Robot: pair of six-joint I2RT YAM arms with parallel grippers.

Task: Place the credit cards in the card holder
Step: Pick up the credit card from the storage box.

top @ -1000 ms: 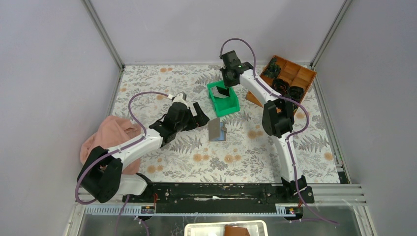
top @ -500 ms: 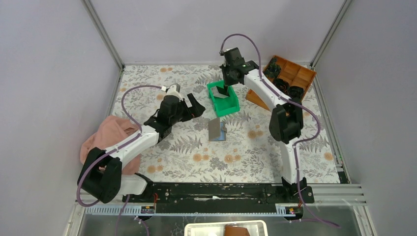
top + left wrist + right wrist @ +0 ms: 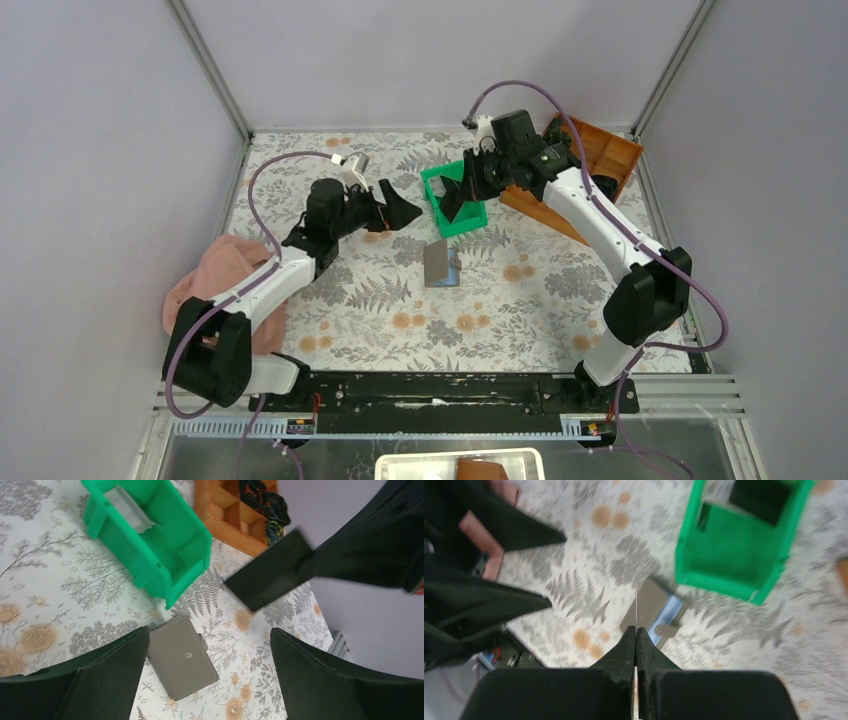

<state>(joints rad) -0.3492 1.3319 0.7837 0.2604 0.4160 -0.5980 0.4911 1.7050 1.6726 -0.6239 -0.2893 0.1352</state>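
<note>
The card holder (image 3: 440,264) lies folded on the flowered table, a grey wallet with a blue strip showing at one side (image 3: 669,611); it also shows in the left wrist view (image 3: 182,657). My right gripper (image 3: 462,190) hovers over the green bin (image 3: 470,215), shut on a dark credit card (image 3: 270,577). In the right wrist view that card shows edge-on (image 3: 636,600) beyond the shut gripper (image 3: 636,629), in line with the wallet. A silvery credit card (image 3: 127,507) leans inside the bin. My left gripper (image 3: 392,208) stands open and empty, left of the bin and above the wallet (image 3: 209,632).
A brown compartment tray (image 3: 610,150) with dark items sits at the back right, just right of the bin (image 3: 150,540). A pink cloth (image 3: 225,275) lies at the left edge under my left arm. Grey walls close in the table.
My right gripper has risen out of the green bin with a dark card and swung forward toward the wallet. My left gripper has drawn back and up, staying open.
</note>
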